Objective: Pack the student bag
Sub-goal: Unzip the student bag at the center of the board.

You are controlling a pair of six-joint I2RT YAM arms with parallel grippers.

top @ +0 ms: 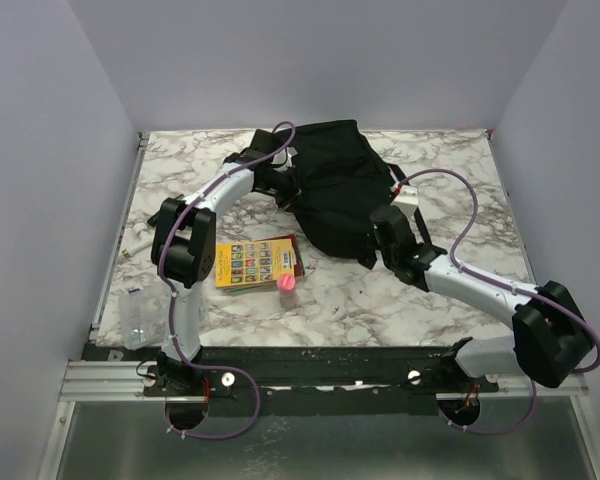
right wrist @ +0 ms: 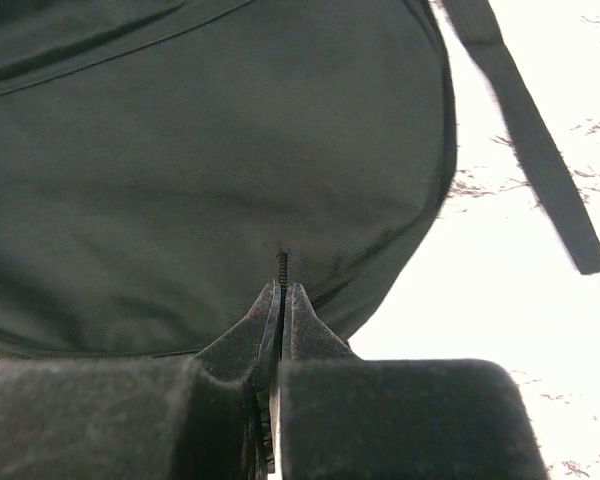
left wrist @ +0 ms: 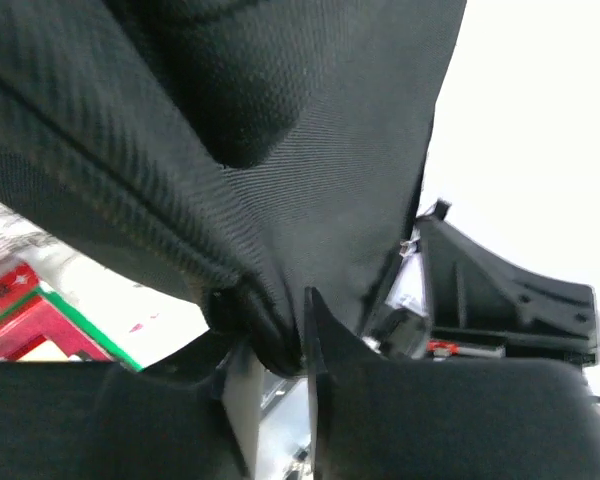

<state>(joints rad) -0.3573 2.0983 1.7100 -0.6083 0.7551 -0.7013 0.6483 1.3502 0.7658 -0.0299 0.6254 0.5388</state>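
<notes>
The student bag (top: 330,185), a big soft black backpack, lies at the back middle of the marble table. My left gripper (top: 269,172) is at its left edge. In the left wrist view that gripper (left wrist: 270,322) is shut on a thick fold of the bag's black fabric (left wrist: 280,180), which hangs lifted above it. My right gripper (top: 387,226) is at the bag's near right corner. Its jaws (right wrist: 282,290) are pressed together on a thin ridged black pull (right wrist: 282,264) sticking out of the bag's panel (right wrist: 200,170). A loose strap (right wrist: 535,140) trails to the right.
A yellow picture book (top: 252,263) lies in front of the bag, with a small pink-capped item (top: 287,284) at its near right corner. A clear plastic case (top: 138,315) sits at the near left. The book's red and green edge (left wrist: 25,318) shows under the left gripper.
</notes>
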